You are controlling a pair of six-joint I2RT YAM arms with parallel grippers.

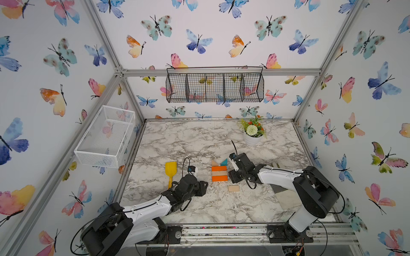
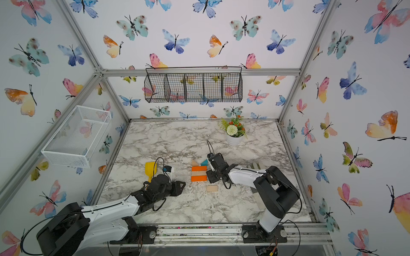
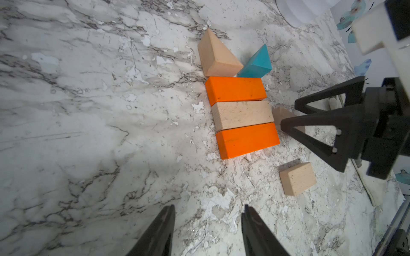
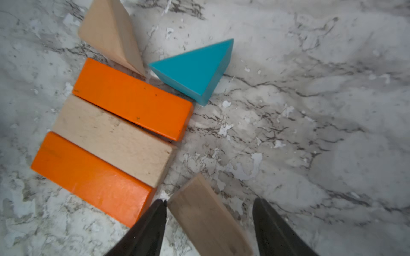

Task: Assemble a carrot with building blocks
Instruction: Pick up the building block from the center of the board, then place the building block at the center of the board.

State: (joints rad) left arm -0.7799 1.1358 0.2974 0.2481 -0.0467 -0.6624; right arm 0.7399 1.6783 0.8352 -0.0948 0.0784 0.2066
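Five of seven building blocks [image 3: 241, 115] set in the carrot [image 1: 219, 173]. My right gripper [image 4: 210, 199] straddles a small block [image 4: 199, 212] loosely, unclamped; left gripper [image 3: 209, 206] half-open, empty; last block [image 3: 297, 178] loose.

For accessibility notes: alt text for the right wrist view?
A small tan block lies inside the open right gripper, beside a tan bar sandwiched between two orange bars. A tan triangle and a teal triangle lie beyond.
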